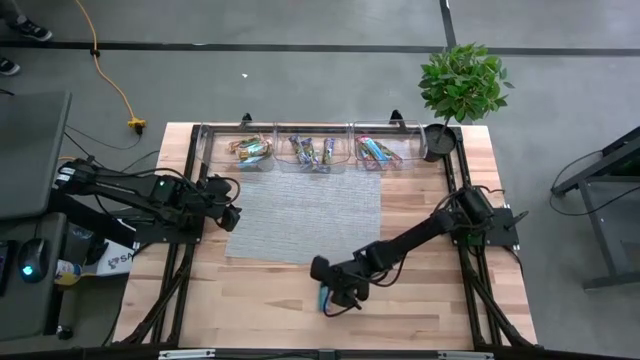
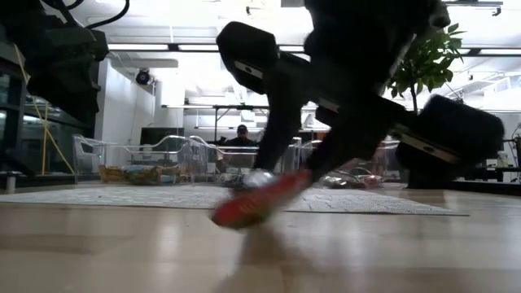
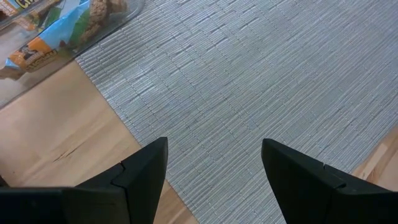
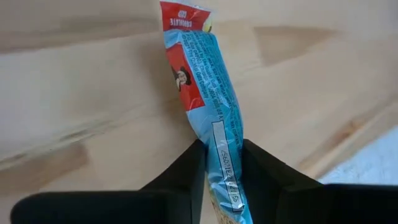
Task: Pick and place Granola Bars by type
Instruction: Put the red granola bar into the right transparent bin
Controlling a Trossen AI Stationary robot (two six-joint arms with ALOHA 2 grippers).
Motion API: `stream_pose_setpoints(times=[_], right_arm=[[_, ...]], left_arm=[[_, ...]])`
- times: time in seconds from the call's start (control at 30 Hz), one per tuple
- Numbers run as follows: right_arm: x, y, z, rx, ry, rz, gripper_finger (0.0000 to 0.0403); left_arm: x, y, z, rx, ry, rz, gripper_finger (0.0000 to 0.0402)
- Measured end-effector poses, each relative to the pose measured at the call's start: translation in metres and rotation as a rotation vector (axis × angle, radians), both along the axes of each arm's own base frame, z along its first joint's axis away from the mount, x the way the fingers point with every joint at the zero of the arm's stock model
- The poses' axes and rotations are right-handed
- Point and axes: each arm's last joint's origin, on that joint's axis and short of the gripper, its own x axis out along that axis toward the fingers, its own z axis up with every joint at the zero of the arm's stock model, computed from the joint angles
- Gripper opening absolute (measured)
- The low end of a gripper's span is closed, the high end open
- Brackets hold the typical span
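A light-blue granola bar with red ends point(image 4: 205, 68) is in my right gripper point(image 4: 222, 163), shut on it low over the bare wood near the table's near edge point(image 1: 335, 297). In the low view the bar point(image 2: 256, 202) slants down toward its red end. More bars lie in three clear bins at the far edge: tan-green ones point(image 1: 253, 151), dark ones point(image 1: 314, 152), blue ones point(image 1: 377, 150). My left gripper point(image 3: 214, 163) is open and holds nothing, hovering over the left edge of the grey mat point(image 1: 232, 215). My right gripper pinches the blue bar between its two fingers, across the wrapper a little behind its middle point(image 4: 219, 144). The fingers slant down from the right and far side. The bar sticks out ahead of them, tilted, red end point(image 4: 184, 17) lowest; whether that end touches the wood I cannot tell.
A grey woven mat point(image 1: 305, 215) covers the table's middle, with bare wood around it. The clear bins point(image 1: 300, 135) line the far edge. A potted plant point(image 1: 460, 85) stands at the far right corner. Black frame rails point(image 1: 462, 240) run along both sides.
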Motion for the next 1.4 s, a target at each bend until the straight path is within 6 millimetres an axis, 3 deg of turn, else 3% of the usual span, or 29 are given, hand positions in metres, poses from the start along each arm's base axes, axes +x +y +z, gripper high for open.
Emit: stream_pose_setpoints(times=[0.13, 0.33, 0.57, 0.67, 0.83, 1.07, 1.27, 1.4], right_arm=[[0.004, 0.001, 0.007, 0.047, -0.019, -0.081, 0.0078], [0.022, -0.001, 0.033, 0.166, -0.075, -0.222, 0.0078], [0.055, -0.025, 0.084, 0.426, -0.122, -0.467, 0.0078], [0.06, -0.041, 0.094, 0.483, -0.062, -0.542, 0.0078], [0.067, -0.082, 0.102, 0.689, 0.056, -0.638, 0.0078], [0.063, -0.161, 0.102, 0.819, 0.197, -0.847, 0.0077], [0.039, -0.23, 0.122, 0.794, 0.162, -1.039, 0.0077], [0.006, -0.269, 0.148, 0.693, 0.102, -1.206, 0.0077]], left_arm=[[0.0, 0.0, 0.0, 0.0, -0.001, 0.0, 0.0256], [0.001, 0.0, 0.0, -0.001, -0.01, 0.001, 0.0256], [0.002, 0.0, 0.001, -0.002, -0.024, 0.002, 0.0256], [0.002, 0.0, 0.001, -0.002, -0.024, 0.002, 0.0256], [0.002, 0.0, 0.001, -0.002, -0.022, 0.002, 0.0256], [0.002, 0.0, 0.001, -0.004, -0.019, -0.002, 0.0256], [0.002, 0.0, 0.001, -0.002, -0.018, -0.003, 0.0256], [0.002, 0.0, 0.001, -0.002, -0.019, -0.003, 0.0256]])
